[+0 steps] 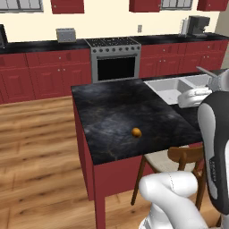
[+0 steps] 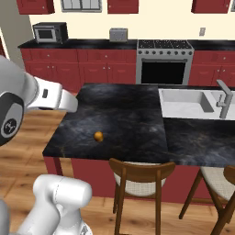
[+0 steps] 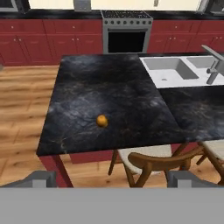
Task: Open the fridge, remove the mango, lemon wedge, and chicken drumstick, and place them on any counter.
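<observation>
The small round orange-yellow mango lies alone on the glossy black marbled island counter, well apart from the white sink. The two-finger gripper stands fully open and empty above a wooden chair.

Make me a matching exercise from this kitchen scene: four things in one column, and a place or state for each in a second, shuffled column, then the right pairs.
Things:
1. mango
2. sink
3. stove
4. gripper

Places or states:
A. set into the island counter top, beside the tap
B. open, holding nothing
C. lying alone on the black stone top
D. against the back wall, between red cabinets

Pairs: 1-C, 2-A, 3-D, 4-B
</observation>
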You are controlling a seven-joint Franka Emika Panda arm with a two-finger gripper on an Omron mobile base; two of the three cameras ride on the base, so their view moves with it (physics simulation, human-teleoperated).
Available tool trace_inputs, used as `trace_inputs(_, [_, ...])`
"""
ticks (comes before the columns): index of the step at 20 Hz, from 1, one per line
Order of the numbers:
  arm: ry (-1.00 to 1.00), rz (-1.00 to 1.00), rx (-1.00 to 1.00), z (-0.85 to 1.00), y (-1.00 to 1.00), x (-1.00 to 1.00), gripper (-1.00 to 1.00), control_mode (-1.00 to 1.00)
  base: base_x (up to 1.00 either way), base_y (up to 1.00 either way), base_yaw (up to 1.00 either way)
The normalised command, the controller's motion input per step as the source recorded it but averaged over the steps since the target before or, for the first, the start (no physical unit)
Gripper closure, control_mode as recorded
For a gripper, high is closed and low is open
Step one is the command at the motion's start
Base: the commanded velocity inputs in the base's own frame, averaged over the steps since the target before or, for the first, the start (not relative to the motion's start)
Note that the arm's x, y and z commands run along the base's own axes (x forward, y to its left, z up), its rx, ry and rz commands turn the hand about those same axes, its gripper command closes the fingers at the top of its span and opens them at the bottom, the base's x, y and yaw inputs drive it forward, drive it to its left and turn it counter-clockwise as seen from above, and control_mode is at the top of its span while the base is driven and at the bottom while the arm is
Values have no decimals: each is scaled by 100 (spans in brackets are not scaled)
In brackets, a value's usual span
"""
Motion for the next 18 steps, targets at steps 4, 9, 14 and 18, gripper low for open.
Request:
trace_inputs(4, [-3, 0, 0, 0, 0, -49, -100, -100, 0, 0, 0])
trace_inputs(9, [0, 0, 0, 0, 1, 0, -100, 100, 0, 0, 0])
trace_inputs(14, [0, 0, 0, 0, 0, 0, -100, 100, 0, 24, 31])
trace_inputs(18, [0, 0, 0, 0, 0, 0, -100, 100, -12, 49, 85])
